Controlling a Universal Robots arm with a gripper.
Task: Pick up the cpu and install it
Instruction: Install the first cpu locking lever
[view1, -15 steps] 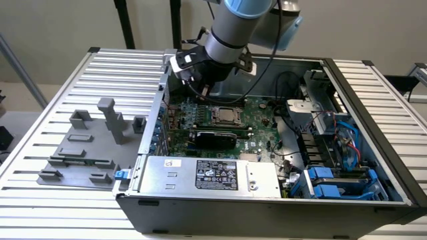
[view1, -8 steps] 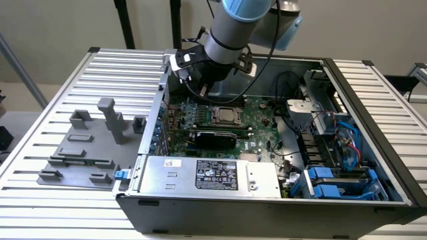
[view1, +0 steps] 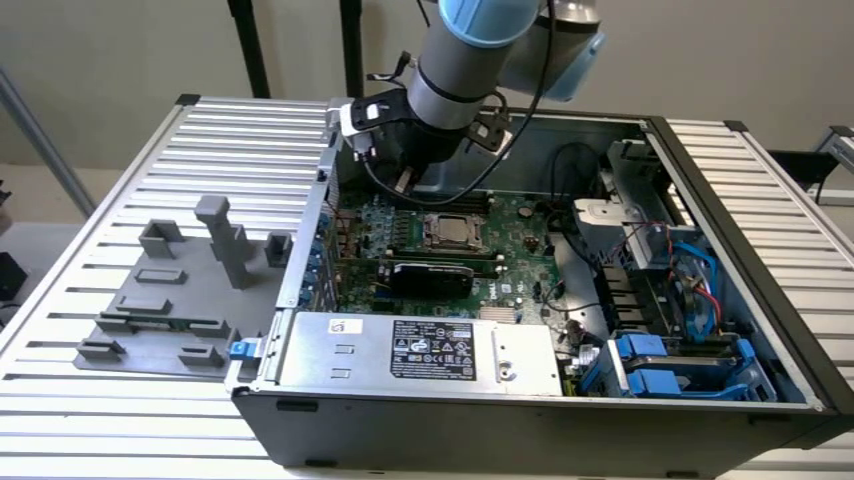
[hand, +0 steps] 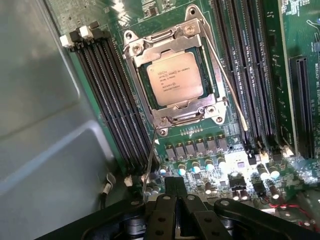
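Black claw (hand: 175, 186), shut and empty, hovers by the silvery square cpu (hand: 175, 78) seated in its steel-framed socket (hand: 200, 116); we judge any push on the thin wire lever (hand: 149, 165) must stay gentle

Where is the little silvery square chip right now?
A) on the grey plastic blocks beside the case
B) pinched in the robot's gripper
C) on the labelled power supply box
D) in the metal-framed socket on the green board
D: the cpu lies flat inside the socket frame, and the shut gripper holds nothing.
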